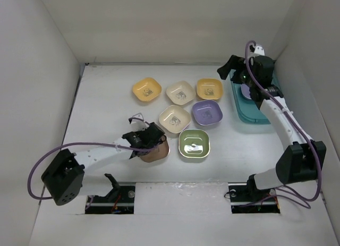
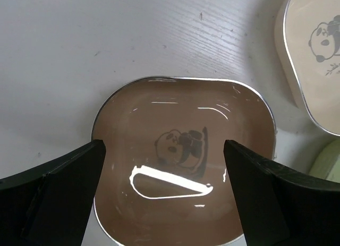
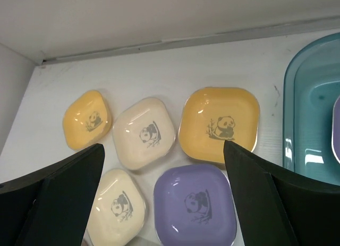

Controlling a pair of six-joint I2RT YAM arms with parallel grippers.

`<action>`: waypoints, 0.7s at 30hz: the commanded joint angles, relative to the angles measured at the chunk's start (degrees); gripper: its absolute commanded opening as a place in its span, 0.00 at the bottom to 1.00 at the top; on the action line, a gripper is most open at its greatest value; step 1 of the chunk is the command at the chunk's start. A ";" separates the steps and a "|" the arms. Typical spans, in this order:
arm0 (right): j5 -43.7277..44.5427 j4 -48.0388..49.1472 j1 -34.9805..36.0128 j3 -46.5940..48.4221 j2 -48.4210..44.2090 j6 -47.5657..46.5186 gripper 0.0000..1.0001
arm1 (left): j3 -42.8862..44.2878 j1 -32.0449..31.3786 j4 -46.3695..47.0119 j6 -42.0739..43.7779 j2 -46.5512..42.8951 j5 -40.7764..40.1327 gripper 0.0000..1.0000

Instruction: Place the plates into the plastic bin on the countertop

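Note:
Seven plates lie on the white countertop (image 1: pixel 106 108): yellow (image 1: pixel 146 90), cream (image 1: pixel 180 92), yellow (image 1: pixel 209 88), cream (image 1: pixel 175 118), purple (image 1: pixel 206 112), green (image 1: pixel 194 145) and brown (image 1: pixel 156 150). My left gripper (image 1: pixel 151 137) is open just above the brown plate (image 2: pixel 180 145), its jaws astride the plate. The teal plastic bin (image 1: pixel 249 113) stands at the right and holds a purple plate (image 1: pixel 246 92), partly hidden by the right arm. My right gripper (image 1: pixel 234 70) is open and empty, high over the bin's far left corner. The bin's edge also shows in the right wrist view (image 3: pixel 305 97).
White walls close in the counter on the left, back and right. The right wrist view looks down on the yellow (image 3: pixel 87 120), cream (image 3: pixel 143 133), yellow (image 3: pixel 220 124), purple (image 3: pixel 194 203) and cream (image 3: pixel 117 209) plates. The green plate (image 2: pixel 319 60) lies right of the brown one.

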 commanded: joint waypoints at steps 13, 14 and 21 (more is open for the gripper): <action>0.55 1.01 2.31 -3.31 -2.76 -3.15 0.99 | 3.03 -0.14 -19.42 -11.62 -9.13 -3.30 0.99; -0.06 1.01 2.31 -3.31 -2.76 -3.68 0.99 | 3.03 -0.14 -20.12 -12.59 -8.42 -3.30 0.99; -1.65 1.01 2.31 -3.84 -5.31 -3.68 0.99 | -1.52 2.40 -14.17 -15.50 -3.15 -0.49 0.74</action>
